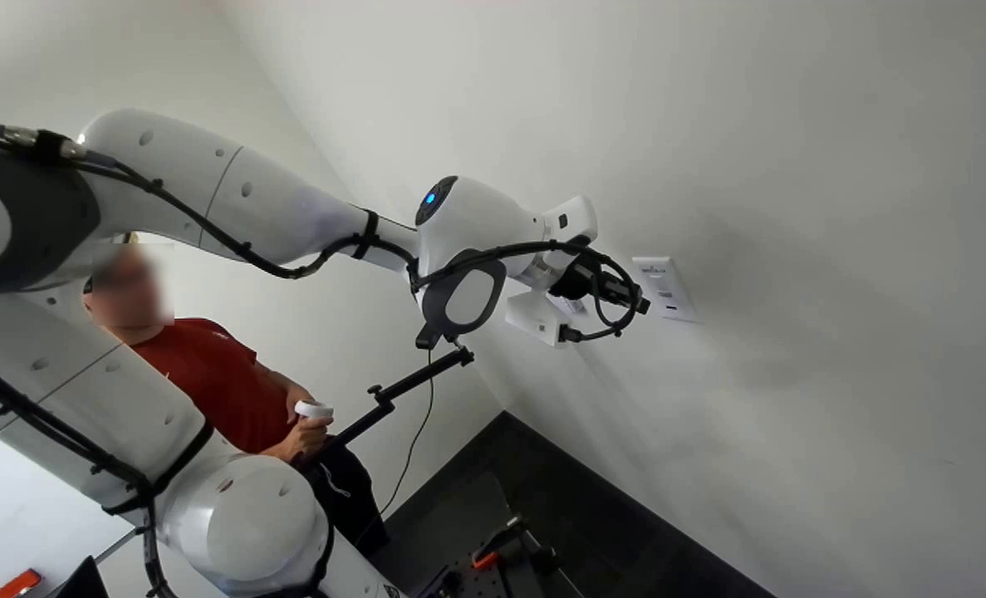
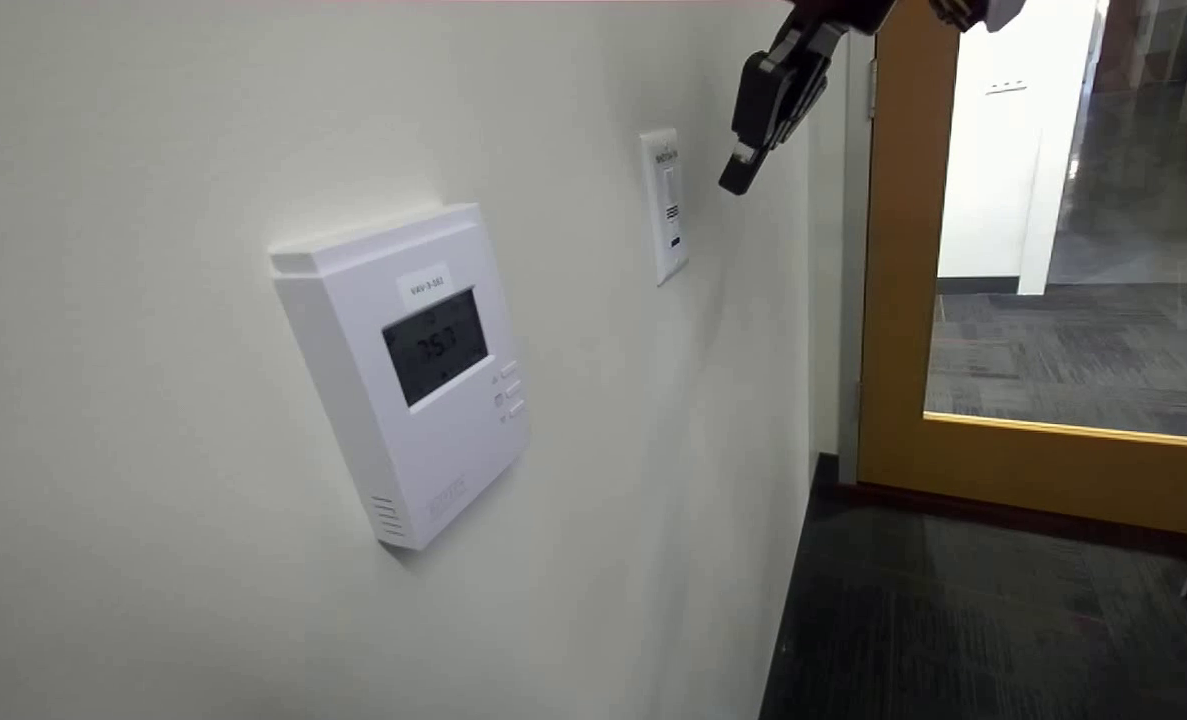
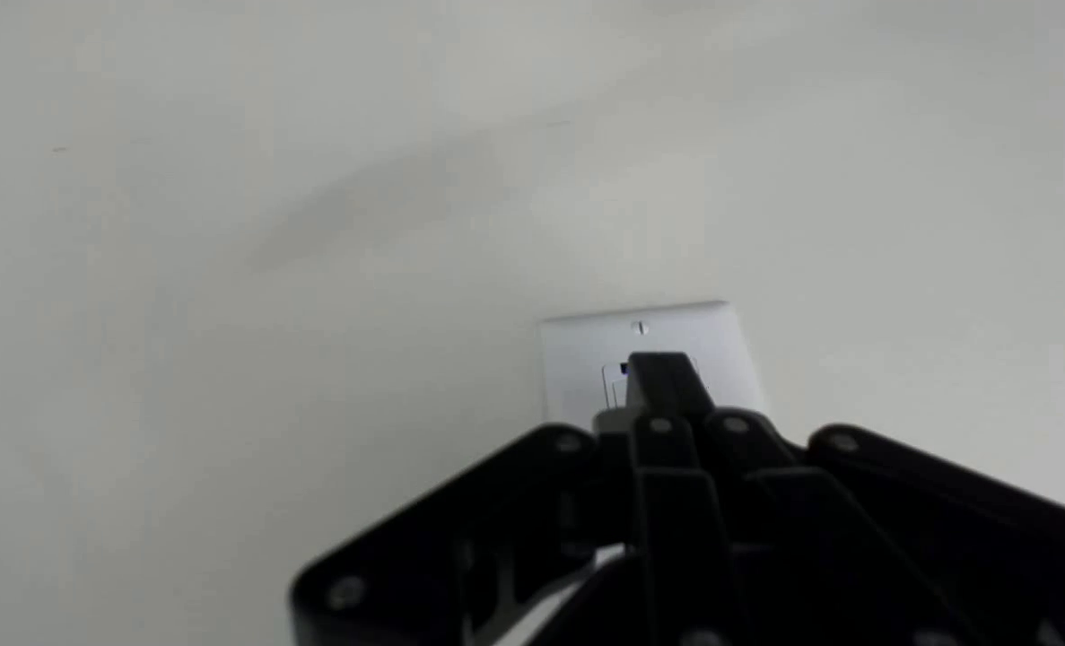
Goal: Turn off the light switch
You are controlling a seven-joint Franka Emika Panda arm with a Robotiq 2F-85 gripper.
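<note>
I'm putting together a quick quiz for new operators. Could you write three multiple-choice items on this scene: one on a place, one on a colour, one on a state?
1. In the wrist view, where do the tips of the claw show against the light switch?
A. Far to its left
B. In front of it, hiding part of it
C. Well above it
2. What colour is the shirt seen in an exterior view?
A. Red
B. Green
C. Yellow
3. How do the claw's fingers stand?
A. Spread wide apart
B. Out of every view
C. Closed together

1: B, since the dark tips cover some of the white plate.
2: A, since the cloth is plainly red.
3: C, since the wrist view shows no gap between the tips.
</note>
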